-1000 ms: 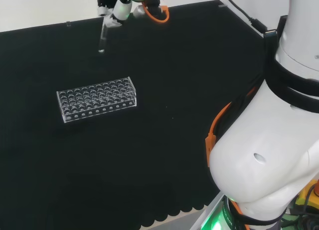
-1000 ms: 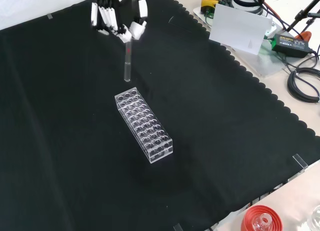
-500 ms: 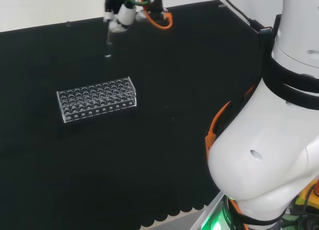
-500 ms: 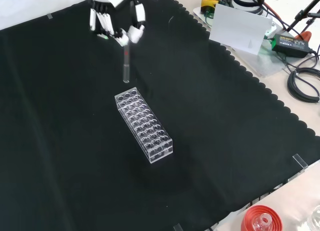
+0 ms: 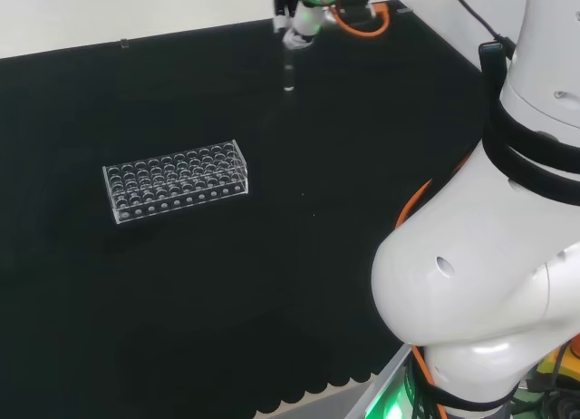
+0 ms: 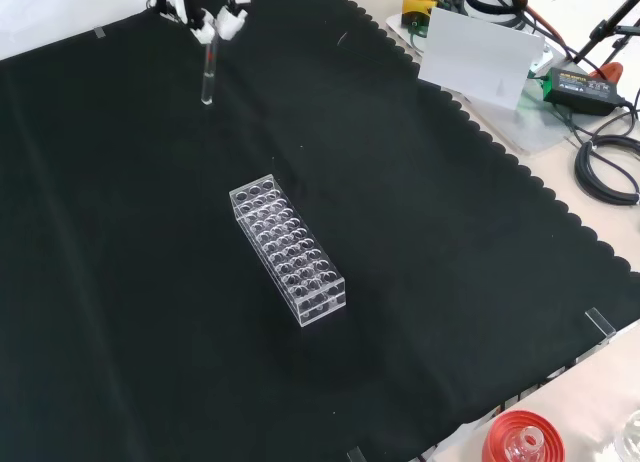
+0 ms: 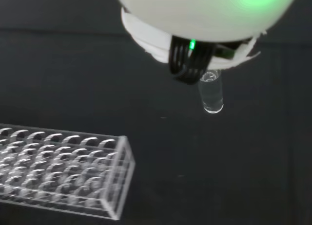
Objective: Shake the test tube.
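Hand [image 6: 205, 12] pinched on test tube [image 6: 208, 74] top, held upright over the desk [image 6: 450, 242] at 11 o'clock of rack [image 6: 288, 249], presumably clear for shaking.

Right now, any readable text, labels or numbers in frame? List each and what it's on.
None can be read.
White card at the bench's edge, front view: a small dark mark, too small to read.
Black box beside the cables: no legible print.
Test tube in the robot hand: a reddish mark, no readable figures.
Clear rack: no labels visible.
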